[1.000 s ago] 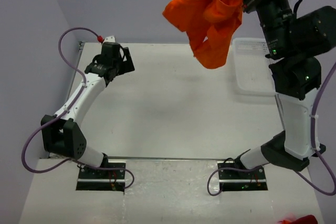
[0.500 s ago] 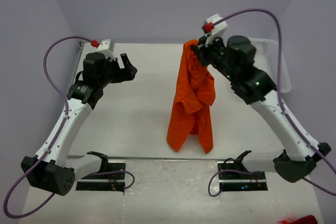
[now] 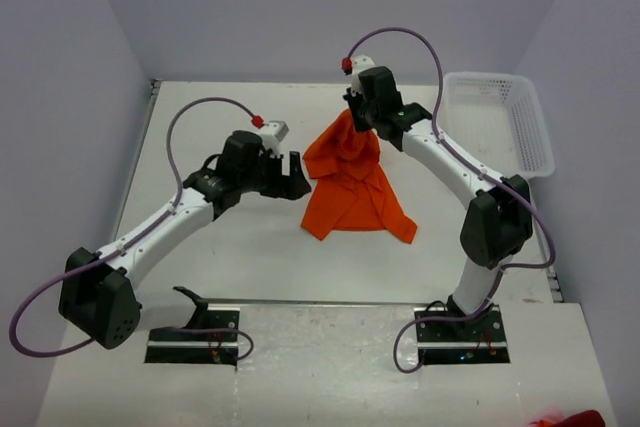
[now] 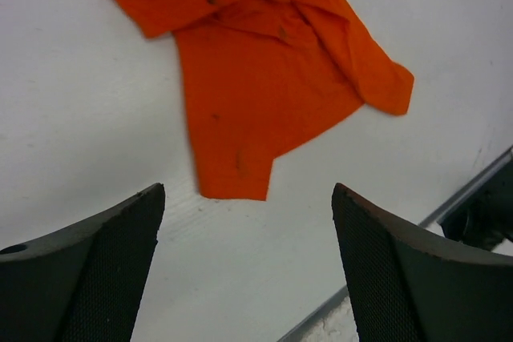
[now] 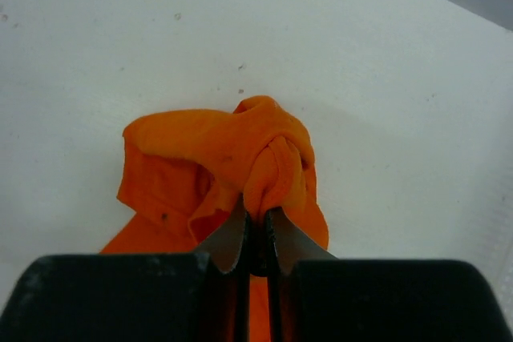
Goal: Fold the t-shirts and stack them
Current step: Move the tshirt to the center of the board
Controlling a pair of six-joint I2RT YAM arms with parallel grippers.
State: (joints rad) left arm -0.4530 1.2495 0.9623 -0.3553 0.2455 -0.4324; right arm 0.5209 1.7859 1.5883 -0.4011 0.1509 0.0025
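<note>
Change: the right arm has come down from high up, so the t-shirt (image 3: 352, 187), which hung free a moment ago, now drapes onto the table (image 3: 250, 257). The left arm has swung in from the far left toward the middle.
Right gripper (image 5: 256, 218): pinched tight on a bunched fold at the shirt's top, holding that end up.
Left gripper (image 4: 246, 191): jaws spread wide with nothing between them, just left of the shirt and facing it.
T-shirt position: mid-table. The far end is lifted at the right gripper and the near part is fanned out flat. The near-left hem corner lies just ahead of the left fingers (image 4: 104, 254).
Basket (image 3: 495, 75): white, at the far right, well apart from the shirt.
</note>
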